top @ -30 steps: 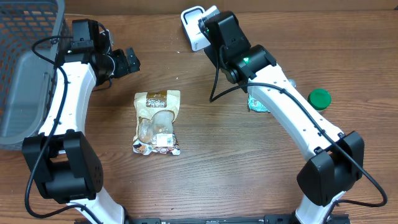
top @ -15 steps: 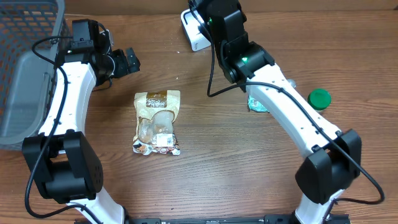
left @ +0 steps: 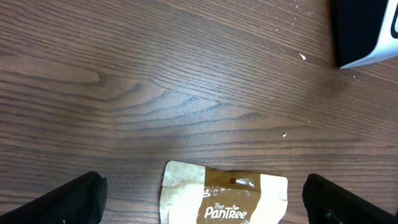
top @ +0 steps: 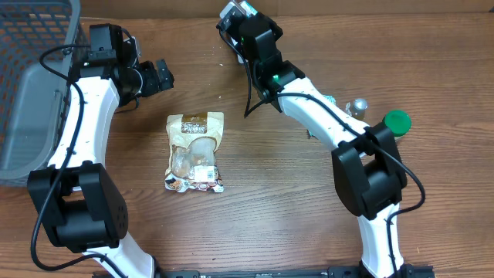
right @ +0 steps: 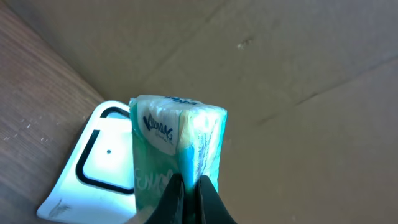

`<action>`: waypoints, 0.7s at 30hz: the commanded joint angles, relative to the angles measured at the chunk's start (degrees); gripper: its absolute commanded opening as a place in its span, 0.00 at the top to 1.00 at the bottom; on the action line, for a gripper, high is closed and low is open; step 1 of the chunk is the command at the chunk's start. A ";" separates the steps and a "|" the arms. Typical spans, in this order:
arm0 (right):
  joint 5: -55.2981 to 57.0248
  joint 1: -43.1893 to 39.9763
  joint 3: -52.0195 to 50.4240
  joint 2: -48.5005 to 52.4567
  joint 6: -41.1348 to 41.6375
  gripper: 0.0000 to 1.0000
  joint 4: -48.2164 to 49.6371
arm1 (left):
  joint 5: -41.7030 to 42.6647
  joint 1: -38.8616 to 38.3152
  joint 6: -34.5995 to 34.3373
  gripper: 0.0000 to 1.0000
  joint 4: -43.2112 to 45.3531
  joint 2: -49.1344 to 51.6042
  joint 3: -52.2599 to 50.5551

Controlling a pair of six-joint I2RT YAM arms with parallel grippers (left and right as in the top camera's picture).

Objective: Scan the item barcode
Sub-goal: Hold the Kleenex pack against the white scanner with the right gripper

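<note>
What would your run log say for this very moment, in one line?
right gripper: shut on teal-and-white plastic tissue pack, held at white scanner | left gripper: open, empty | brown snack pouch: lying untouched

**Wooden table and what it bears**

The brown wooden table carries a Pantree snack pouch lying flat near the left pincer. A white scanner sits just beneath the right pincer, and a green lid lies well apart from it.
</note>
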 commanded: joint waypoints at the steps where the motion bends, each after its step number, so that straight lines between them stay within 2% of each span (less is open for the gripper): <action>1: 0.09 -0.76 1.09 1.40 -1.18 0.96 3.06 | -0.31 0.00 0.59 0.01 0.04 -0.26 0.44; 12: -0.98 -1.03 1.09 6.32 -17.64 0.96 12.28 | -0.31 0.00 0.59 0.00 0.04 -0.26 0.44; 21: -3.10 -2.84 1.09 9.90 -18.32 0.96 16.26 | -0.31 0.00 0.59 0.00 0.04 -0.24 0.44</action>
